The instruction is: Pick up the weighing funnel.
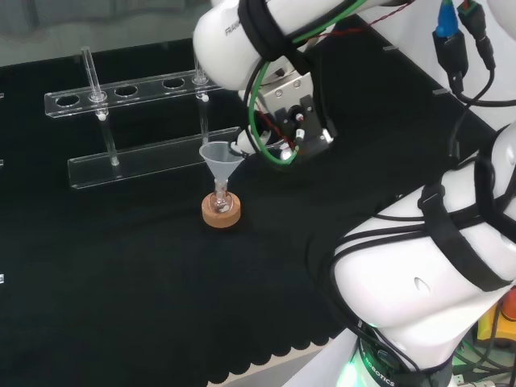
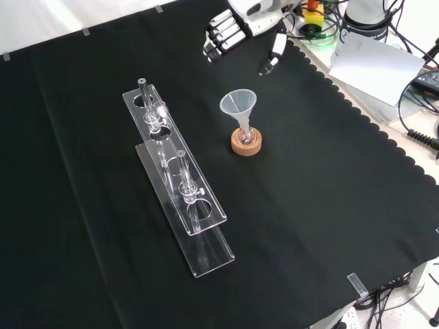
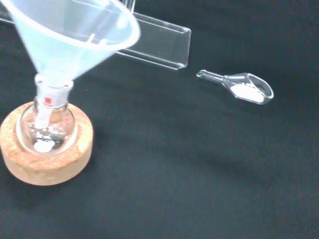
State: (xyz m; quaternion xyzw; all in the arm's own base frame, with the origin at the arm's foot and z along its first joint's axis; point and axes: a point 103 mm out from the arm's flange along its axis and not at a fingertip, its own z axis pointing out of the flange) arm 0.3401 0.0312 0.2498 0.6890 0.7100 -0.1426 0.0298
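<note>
The weighing funnel [image 3: 242, 88] lies on the cloth [image 3: 174, 174] with white powder in it, apart from the funnel [image 2: 238, 105] in its flask [image 3: 46, 130]. The hand [image 2: 226, 31] hovers with relaxed fingers, empty.

- Setting: laboratory bench covered with black cloth [image 2: 309, 226].
- Glassware: funnel [image 2: 238, 105] in a small flask [image 3: 46, 130] on a cork ring [image 2: 246, 144]; clear tube rack [image 1: 153, 161].
- Equipment: white robot arm [image 1: 435, 266].
</note>
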